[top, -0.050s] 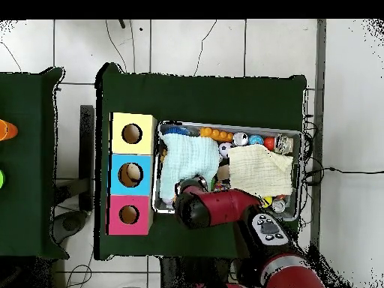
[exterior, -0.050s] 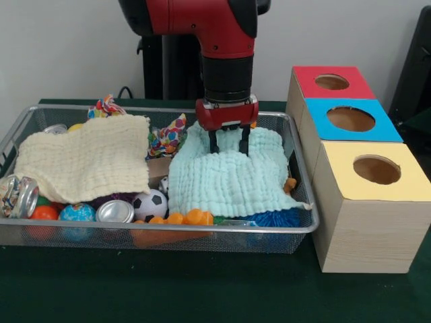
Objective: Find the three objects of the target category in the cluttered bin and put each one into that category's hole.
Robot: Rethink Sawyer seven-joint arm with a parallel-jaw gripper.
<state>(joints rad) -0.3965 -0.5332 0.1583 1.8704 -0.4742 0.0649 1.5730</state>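
Gripper [exterior, -0.050s: 229, 142] fingers apart, tips on mint cloth [exterior, -0.050s: 229, 178] nr bin [exterior, -0.050s: 304, 168] far rim.

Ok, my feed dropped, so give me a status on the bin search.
Gripper open, fingers down on the mint cloth. Nothing held. Mint and cream cloth cover most of the bin; holes unobstructed.

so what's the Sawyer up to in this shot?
The Sawyer's gripper is over the wire bin, jaws open, tips at the mint-green cloth. A cream cloth covers the other side; balls and cans show along the front edge. The holes in the red and yellow boxes look empty.
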